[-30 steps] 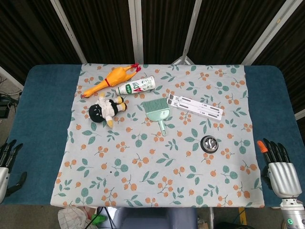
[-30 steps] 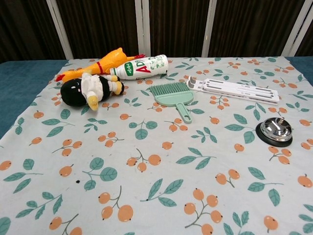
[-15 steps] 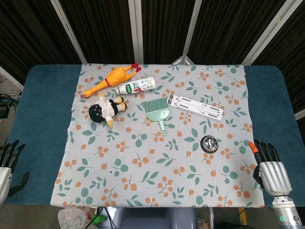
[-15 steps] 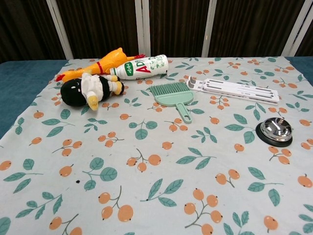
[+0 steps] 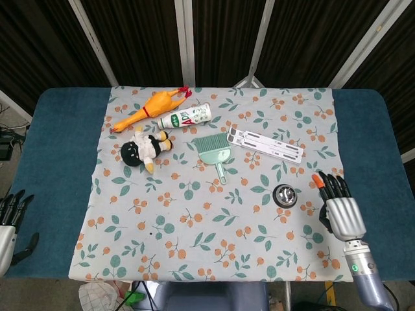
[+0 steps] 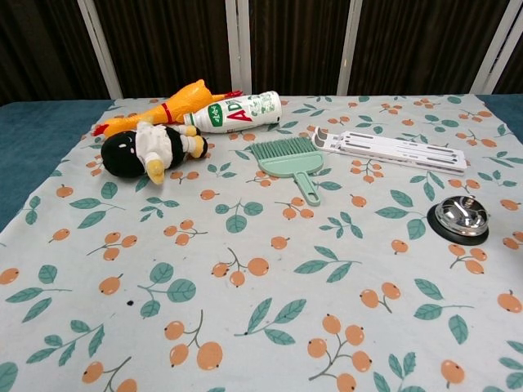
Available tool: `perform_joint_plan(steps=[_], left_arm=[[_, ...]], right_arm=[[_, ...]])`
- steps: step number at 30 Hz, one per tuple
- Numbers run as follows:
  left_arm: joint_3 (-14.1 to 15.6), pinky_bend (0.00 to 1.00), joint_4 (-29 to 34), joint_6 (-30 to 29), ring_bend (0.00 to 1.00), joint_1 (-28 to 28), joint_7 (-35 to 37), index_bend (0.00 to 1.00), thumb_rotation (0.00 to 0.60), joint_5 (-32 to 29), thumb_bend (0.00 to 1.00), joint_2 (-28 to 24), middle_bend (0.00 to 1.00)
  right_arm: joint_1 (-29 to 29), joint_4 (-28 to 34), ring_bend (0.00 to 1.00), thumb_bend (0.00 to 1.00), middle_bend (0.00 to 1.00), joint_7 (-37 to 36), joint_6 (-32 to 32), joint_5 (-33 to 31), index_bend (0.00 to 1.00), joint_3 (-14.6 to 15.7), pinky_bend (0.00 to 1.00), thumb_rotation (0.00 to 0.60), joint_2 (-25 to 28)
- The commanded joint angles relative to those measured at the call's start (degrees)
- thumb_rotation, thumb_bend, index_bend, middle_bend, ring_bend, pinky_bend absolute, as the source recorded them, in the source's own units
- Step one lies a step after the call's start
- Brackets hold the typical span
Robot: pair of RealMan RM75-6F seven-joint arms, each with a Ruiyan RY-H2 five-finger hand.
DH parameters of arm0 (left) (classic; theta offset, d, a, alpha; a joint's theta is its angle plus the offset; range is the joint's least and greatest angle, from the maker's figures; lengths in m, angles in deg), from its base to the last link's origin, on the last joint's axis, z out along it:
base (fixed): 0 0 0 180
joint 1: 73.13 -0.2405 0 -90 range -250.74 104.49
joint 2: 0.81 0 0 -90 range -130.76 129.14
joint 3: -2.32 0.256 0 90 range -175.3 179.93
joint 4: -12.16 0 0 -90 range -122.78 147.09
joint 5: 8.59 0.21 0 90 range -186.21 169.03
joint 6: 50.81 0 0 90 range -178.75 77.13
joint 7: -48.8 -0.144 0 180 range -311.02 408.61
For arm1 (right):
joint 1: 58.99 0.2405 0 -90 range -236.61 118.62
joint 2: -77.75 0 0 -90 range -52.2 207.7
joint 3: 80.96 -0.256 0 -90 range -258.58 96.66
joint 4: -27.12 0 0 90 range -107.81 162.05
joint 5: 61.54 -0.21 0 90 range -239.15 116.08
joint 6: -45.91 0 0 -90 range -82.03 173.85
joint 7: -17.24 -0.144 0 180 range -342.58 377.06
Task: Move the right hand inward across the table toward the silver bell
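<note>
The silver bell (image 5: pixel 284 195) on its black base sits on the floral cloth right of centre; the chest view shows the bell (image 6: pixel 462 218) at the right edge. My right hand (image 5: pixel 339 208) hovers over the cloth's right border, just right of the bell and slightly nearer me, fingers straight and apart, holding nothing. A short gap separates it from the bell. My left hand (image 5: pixel 9 225) stays at the lower left, off the table's corner, fingers spread and empty. Neither hand appears in the chest view.
On the floral cloth (image 5: pixel 214 253) lie a rubber chicken (image 5: pixel 146 109), a white bottle (image 5: pixel 185 117), a plush doll (image 5: pixel 144 148), a green dustpan brush (image 5: pixel 214 152) and a white folding stand (image 5: pixel 266 144). Blue table (image 5: pixel 55 149) flanks the cloth.
My right hand has moved up and inward from the table's right front corner onto the cloth edge beside the bell. The left hand has barely shifted.
</note>
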Motion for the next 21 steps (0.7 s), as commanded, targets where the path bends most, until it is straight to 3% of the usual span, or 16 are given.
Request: perform_joint_plan(steps=[1,21], left_arm=[[-0.16,0.00,-0.01,0.06,0.00,0.04,-0.03,0.09,0.600,-0.41,0.52,0.01,0.00],[-0.82,0.00,-0.43,0.16,0.00,0.24,1.10,0.09,0.600,-2.02,0.53,-0.50,0.00]], right_arm=[[2.28,-1.47,0.00,1.00,0.00,0.59,-2.79,-1.06,0.00,-0.61,0.00,0.600,-2.71],[9.82,-16.86,0.00,1.00,0.00,1.68,-11.34,-5.66,0.00,-0.92,0.00,0.600,-18.97]])
